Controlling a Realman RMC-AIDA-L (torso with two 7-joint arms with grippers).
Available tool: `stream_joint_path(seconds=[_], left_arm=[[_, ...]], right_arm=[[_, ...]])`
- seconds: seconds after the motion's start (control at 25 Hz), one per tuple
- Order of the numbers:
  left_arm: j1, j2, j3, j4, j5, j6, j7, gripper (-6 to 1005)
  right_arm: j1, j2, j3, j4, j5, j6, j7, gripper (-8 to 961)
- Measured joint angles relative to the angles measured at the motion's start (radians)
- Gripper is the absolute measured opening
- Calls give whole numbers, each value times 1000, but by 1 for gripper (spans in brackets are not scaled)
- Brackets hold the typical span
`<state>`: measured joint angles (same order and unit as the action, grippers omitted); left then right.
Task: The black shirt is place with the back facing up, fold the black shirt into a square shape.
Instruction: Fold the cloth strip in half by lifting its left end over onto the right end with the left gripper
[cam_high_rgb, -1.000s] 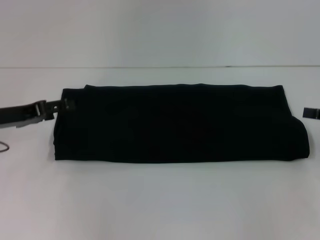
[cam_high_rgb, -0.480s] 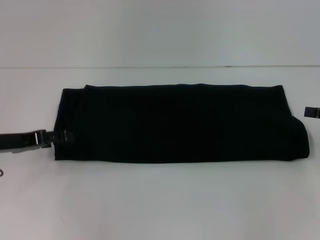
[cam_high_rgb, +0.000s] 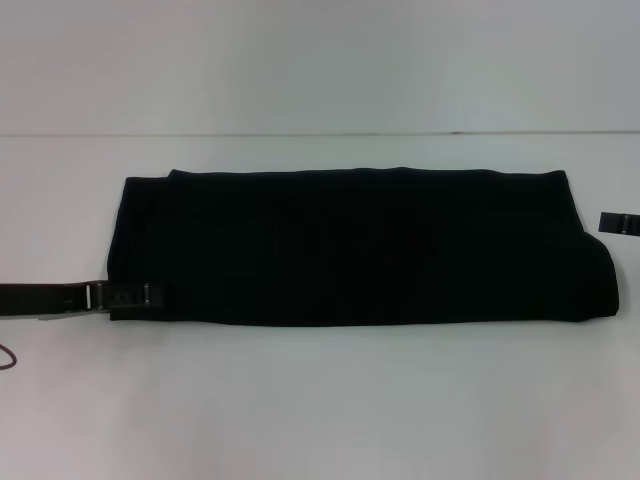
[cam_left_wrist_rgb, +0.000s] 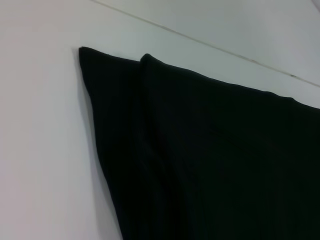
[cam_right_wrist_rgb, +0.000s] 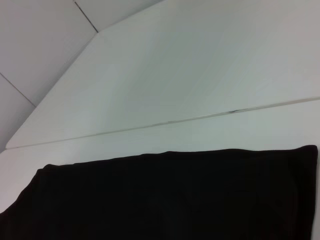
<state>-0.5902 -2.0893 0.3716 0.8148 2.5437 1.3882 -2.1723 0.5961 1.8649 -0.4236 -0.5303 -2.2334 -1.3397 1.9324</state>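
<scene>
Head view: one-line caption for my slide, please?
Black shirt folded into a long band on the white table; left gripper at its near-left corner, right gripper off its right end.

The black shirt (cam_high_rgb: 350, 245) lies folded in a long band across the middle of the table (cam_high_rgb: 320, 400), the left tool (cam_high_rgb: 135, 295) at its near left corner and the right tool (cam_high_rgb: 618, 223) just beside its right end.
</scene>
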Motion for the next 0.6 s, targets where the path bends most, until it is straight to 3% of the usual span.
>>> stream_joint_path(seconds=[0.6], left_arm=[[-9, 3, 2, -1, 0, 0, 14, 873]], right_arm=[[5, 4, -1, 0, 0, 22, 1, 737]])
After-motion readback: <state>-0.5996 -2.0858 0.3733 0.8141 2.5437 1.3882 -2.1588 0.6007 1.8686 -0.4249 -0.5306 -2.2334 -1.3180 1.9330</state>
